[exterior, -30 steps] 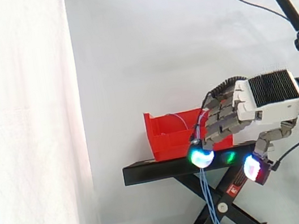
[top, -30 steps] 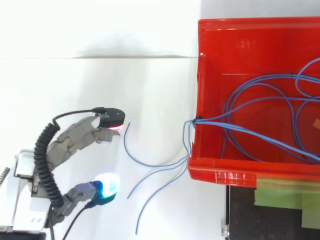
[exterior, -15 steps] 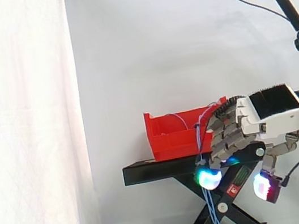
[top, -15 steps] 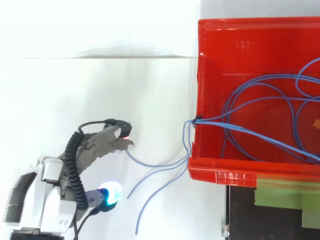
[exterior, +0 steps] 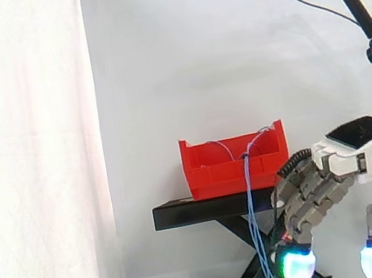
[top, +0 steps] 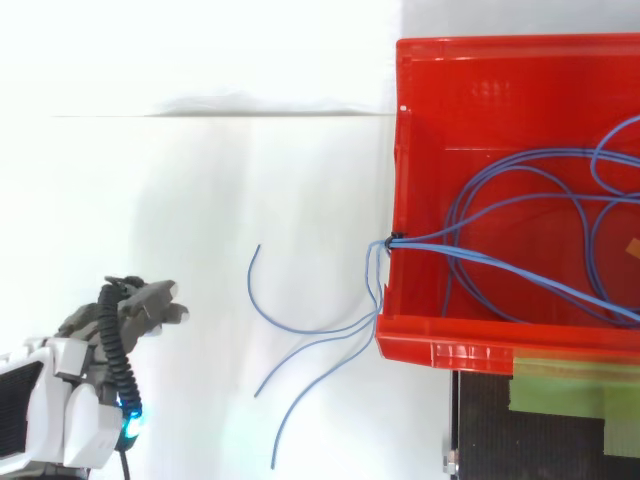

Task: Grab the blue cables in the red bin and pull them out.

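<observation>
The grey-and-white robot hand [exterior: 322, 182] has sunk low, right of the black scissor stand [exterior: 198, 210], fingers loose and empty, while the thin blue cables [top: 378, 280] stay draped over the red plastic bin's [top: 500, 45] rim, apparently ungrabbed.

A: Where has the robot hand [exterior: 316, 192] gone?
B: Down. It was level with the black stand [exterior: 212, 208] and now hangs lower, further from the blue cables [top: 300, 335] than a second ago.
</observation>
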You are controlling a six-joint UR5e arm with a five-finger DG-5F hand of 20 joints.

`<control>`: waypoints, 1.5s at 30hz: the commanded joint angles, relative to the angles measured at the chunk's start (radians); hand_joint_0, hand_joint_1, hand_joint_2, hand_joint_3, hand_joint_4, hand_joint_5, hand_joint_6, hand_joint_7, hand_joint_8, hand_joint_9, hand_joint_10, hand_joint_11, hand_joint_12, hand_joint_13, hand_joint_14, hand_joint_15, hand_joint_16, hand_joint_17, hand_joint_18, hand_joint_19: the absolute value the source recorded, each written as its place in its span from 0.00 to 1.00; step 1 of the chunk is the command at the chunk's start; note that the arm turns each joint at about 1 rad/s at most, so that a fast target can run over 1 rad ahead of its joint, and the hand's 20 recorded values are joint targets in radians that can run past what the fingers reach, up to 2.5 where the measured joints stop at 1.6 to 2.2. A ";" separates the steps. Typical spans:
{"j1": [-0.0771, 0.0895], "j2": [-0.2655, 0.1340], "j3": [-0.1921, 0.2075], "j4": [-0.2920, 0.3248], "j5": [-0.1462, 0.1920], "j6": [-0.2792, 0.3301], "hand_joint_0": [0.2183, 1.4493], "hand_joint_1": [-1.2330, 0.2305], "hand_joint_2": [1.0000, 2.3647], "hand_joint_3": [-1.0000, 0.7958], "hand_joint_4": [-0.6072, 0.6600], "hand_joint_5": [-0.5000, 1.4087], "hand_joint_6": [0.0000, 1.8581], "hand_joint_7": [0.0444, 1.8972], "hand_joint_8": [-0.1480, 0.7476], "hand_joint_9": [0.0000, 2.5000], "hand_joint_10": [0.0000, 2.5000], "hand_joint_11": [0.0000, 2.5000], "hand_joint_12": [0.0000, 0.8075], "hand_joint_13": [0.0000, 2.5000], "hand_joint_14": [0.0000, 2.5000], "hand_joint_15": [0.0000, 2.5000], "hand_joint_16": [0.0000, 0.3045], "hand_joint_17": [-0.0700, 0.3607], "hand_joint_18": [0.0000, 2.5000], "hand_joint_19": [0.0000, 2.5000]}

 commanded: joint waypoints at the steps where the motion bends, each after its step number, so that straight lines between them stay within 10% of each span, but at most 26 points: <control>1: -0.004 -0.040 0.002 0.019 -0.010 0.054 0.42 0.17 0.00 0.00 0.54 0.52 0.01 0.28 0.43 0.27 0.01 0.46 0.44 0.23 0.01 0.23 0.15 0.40 0.16 0.17; 10: -0.028 -0.112 0.128 -0.069 -0.031 0.074 0.42 0.17 0.00 0.00 0.54 0.52 0.01 0.28 0.43 0.27 0.01 0.45 0.44 0.23 0.01 0.23 0.15 0.40 0.16 0.17; 16: -0.059 -0.112 0.216 -0.110 -0.030 -0.038 0.42 0.17 0.00 0.00 0.54 0.53 0.01 0.28 0.43 0.27 0.01 0.45 0.44 0.23 0.01 0.22 0.15 0.40 0.16 0.17; 45: -0.125 -0.111 0.233 -0.129 -0.025 -0.449 0.44 0.15 0.00 0.00 0.42 0.57 0.01 0.24 0.38 0.26 0.01 0.41 0.41 0.22 0.01 0.22 0.14 0.39 0.15 0.17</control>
